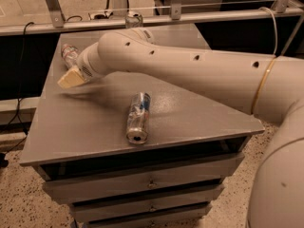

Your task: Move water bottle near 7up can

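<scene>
The water bottle [69, 52], small, clear and crinkled, lies on its side at the far left of the grey table [204, 113]. The gripper [70, 79], with cream-coloured tips, hangs just in front of the bottle, close to it, near the table's left edge. The 7up can [134, 20] stands upright at the table's far edge. Only its shiny top and upper part show behind the arm. The arm [190, 75] reaches across the table from the right.
A slim silver can with blue markings [138, 116] lies on its side in the middle of the table, open end toward the front. Drawers [142, 184] sit under the tabletop. A metal rail [213, 15] runs behind the table. A cable [20, 61] hangs at the left.
</scene>
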Available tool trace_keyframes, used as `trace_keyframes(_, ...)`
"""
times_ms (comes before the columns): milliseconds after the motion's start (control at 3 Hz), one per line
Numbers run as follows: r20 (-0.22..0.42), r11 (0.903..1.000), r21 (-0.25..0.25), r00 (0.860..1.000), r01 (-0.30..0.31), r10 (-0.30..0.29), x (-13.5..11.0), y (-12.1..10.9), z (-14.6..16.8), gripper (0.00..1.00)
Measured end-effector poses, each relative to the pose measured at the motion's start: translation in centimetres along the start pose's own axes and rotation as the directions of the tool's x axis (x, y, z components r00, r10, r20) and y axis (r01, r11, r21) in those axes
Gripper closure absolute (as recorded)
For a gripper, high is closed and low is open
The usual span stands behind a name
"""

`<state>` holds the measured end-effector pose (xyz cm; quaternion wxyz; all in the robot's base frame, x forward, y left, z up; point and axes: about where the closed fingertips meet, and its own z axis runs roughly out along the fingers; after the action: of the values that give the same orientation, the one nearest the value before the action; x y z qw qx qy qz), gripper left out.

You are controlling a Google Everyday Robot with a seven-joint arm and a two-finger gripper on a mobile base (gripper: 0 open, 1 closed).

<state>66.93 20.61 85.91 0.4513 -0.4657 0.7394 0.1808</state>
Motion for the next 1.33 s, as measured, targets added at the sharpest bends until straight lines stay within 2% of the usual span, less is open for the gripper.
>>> trace_keyframes(667,0.003,0.9921,0.114,0.999,-0.052,0.052,1.4,-2.2,-1.6,0.73)
trace_keyframes(1000,-0.021,0.9870,0.121,0.994,-0.106,0.109,3.0,-4.3,-2.9,0.95)
trace_keyframes(1333,-0.058,0.9876,0.112,0.991,-0.111,0.118,4.8,-8.4,-5.9,1.00)
